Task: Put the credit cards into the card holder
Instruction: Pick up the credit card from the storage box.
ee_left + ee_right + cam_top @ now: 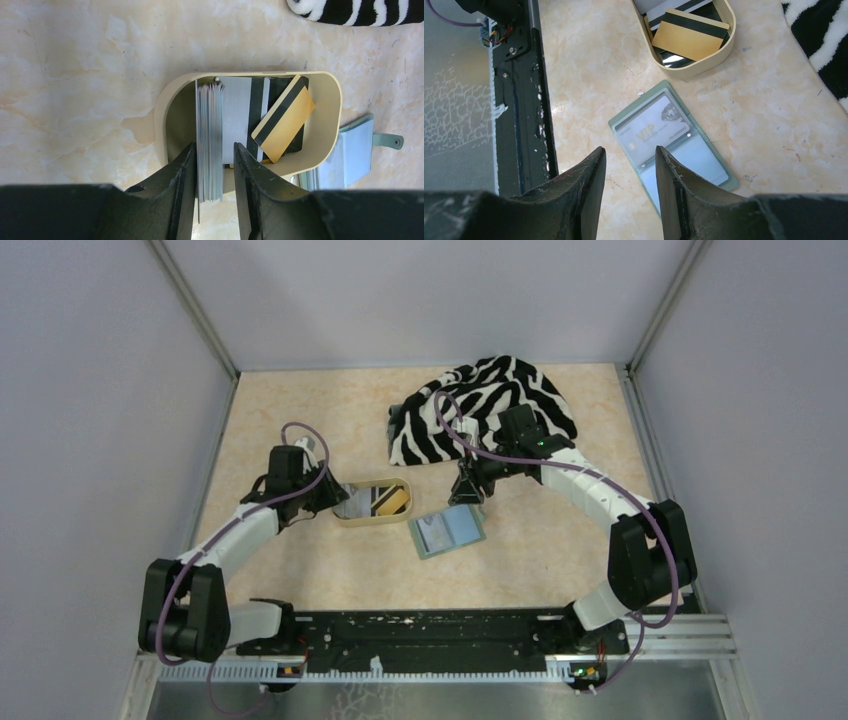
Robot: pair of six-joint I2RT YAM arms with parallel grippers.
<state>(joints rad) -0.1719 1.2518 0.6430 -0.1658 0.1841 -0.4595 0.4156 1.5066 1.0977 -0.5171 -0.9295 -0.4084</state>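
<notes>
Left gripper point(215, 150): jaws apart astride a stack of credit cards point(210, 130) that stood on edge in the tan tray point(330, 100), at its end nearest that arm; a gap showed at one finger | yellow card point(285, 120) lay flat in the tray | card holder point(674, 145) lay open just beside the tray | right gripper point(629, 155): empty, jaws parted, above the holder.

Bright, even, diffuse light from above fills the top view, so the marbled bench point(300, 560) shows crisply and the arms throw only faint, soft-edged shadows on it. In the wrist views the bench is sharp, while the left hand point(214, 146) and right hand point(630, 148) along the bottom edge read as underexposed, near-black, slightly soft masses. The card holder point(674, 140) carries a pale sheen on its clear sleeves, a glossy dark card point(672, 59) shows a white glint, and the inner left wall of the tan tray point(336, 120) lies in shade.
</notes>
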